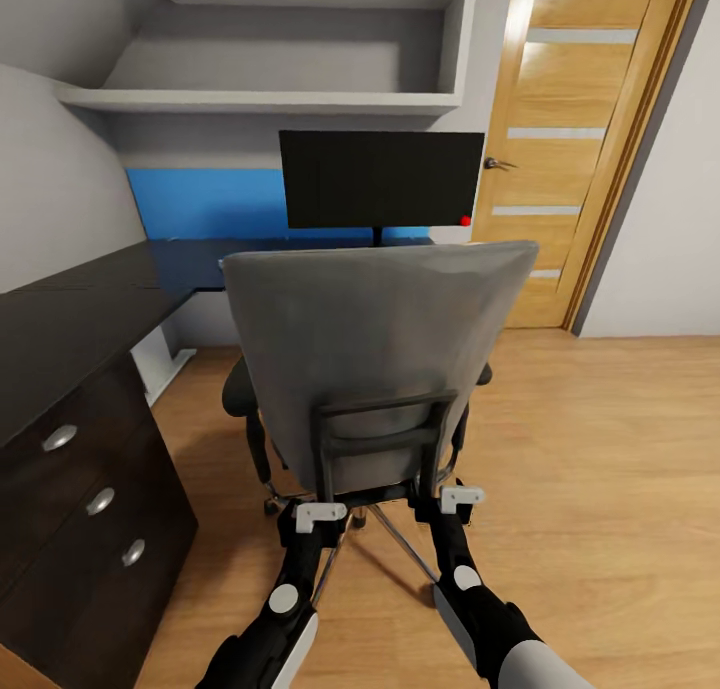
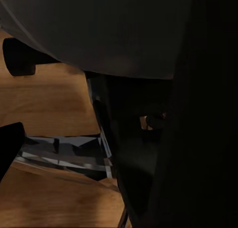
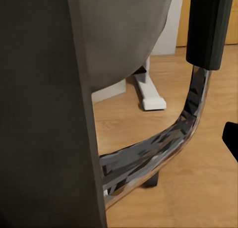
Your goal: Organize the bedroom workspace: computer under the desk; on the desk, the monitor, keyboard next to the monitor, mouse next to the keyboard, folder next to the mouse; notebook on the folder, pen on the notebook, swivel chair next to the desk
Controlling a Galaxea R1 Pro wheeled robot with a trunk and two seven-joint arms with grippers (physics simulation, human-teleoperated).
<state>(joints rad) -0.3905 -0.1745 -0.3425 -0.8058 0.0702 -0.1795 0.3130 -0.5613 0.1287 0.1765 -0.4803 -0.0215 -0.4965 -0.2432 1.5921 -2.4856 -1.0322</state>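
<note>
Wooden flooring [image 1: 600, 469] runs to a wooden door [image 1: 580, 139], with grey wall shelves [image 1: 270, 99] above the desk [image 1: 70, 319] — its glossy black top wraps the corner at left, three silver-knobbed drawers [image 1: 90, 499] shut, contents unseen. On the desk stands the monitor [image 1: 380, 179], screen dark, a red dot at its lower corner; no writing is legible anywhere. Facing the desk is the chair [image 1: 375, 359], its grey back toward the camera. Both grippers — left [image 1: 320, 516] and right [image 1: 461, 498] — sit at the black frame low on that back; how far they are spread cannot be told.
</note>
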